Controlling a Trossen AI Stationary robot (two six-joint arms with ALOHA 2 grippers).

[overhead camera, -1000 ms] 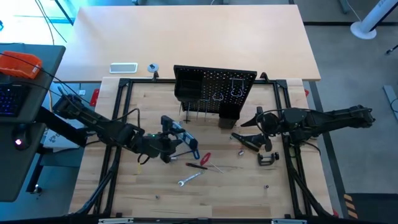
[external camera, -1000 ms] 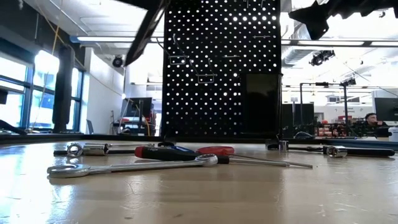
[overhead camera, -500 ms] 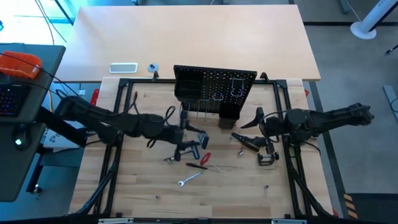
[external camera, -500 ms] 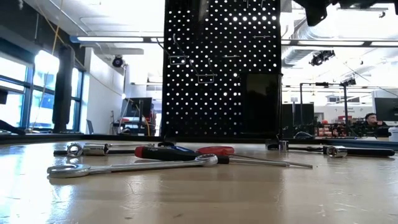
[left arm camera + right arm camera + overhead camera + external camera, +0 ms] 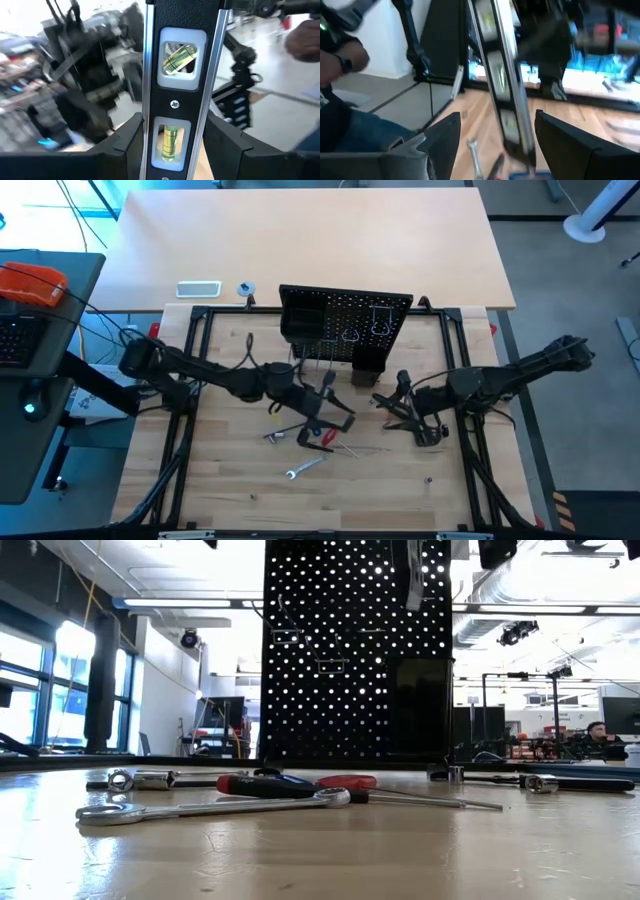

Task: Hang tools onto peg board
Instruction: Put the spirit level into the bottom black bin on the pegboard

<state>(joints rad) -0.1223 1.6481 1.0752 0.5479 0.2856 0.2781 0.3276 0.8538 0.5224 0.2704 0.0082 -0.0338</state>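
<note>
My left gripper (image 5: 322,408) is over the table's middle, shut on a black spirit level (image 5: 182,55) with silver edges and green vials. The level also shows high in the low view (image 5: 413,575), in front of the upright black peg board (image 5: 345,330). My right gripper (image 5: 402,402) is open and empty to the right of the level, which shows farther off in the right wrist view (image 5: 497,70). A red-handled screwdriver (image 5: 325,435), a silver wrench (image 5: 305,468), black pliers (image 5: 393,408) and a black C-clamp (image 5: 430,435) lie flat on the table. My left gripper pinches the level's two long silver edges (image 5: 150,140) between its two fingers, near one end. The level runs crosswise to the fingers. It is lifted clear of the table and stands about upright in the low view.
The peg board stands at the table's far middle, with hooks and a small black bin (image 5: 368,360). A ratchet (image 5: 140,779) and a blue-handled tool (image 5: 310,423) lie among the tools. A person's hand (image 5: 342,60) shows beyond the table. Bare wood lies along the near edge.
My left gripper has carried the level toward the table's right edge, from left of the peg board to in front of it. The level has turned from slanted to about upright. My right gripper has moved toward the table's near edge.
</note>
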